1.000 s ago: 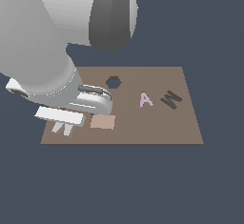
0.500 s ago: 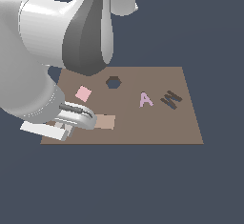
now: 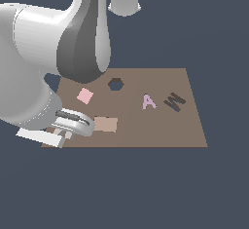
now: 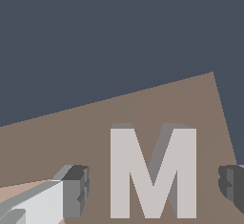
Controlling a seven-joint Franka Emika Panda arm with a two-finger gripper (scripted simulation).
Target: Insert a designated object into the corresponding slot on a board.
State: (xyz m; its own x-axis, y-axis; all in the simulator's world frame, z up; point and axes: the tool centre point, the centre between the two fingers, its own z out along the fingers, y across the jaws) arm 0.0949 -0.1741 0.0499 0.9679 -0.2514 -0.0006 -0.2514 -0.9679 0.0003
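1. Exterior view: the brown board (image 3: 160, 125) carries a pink square (image 3: 85, 95), a dark hexagonal hole (image 3: 115, 84), a lilac letter A (image 3: 148, 102) and the dark M-shaped slot (image 3: 174, 101) near the exterior view's right edge. A lighter tan patch (image 3: 105, 124) sits beside the arm. The gripper (image 3: 62, 136) is low at the board's near corner on the exterior view's left, well apart from the slot. The grey M block is hidden here by the arm.
2. Wrist view: the light grey M block (image 4: 152, 170) lies flat on the board (image 4: 71, 132) near its corner, between the two fingertips (image 4: 76, 189). Jaws spread wide, a gap on each side, nothing touched.
3. Handling, my read: thick rigid block, probably light, not fragile. Smooth flat faces may slip. Pinch across the two straight outer legs, centred, to keep it square for the tilted slot.
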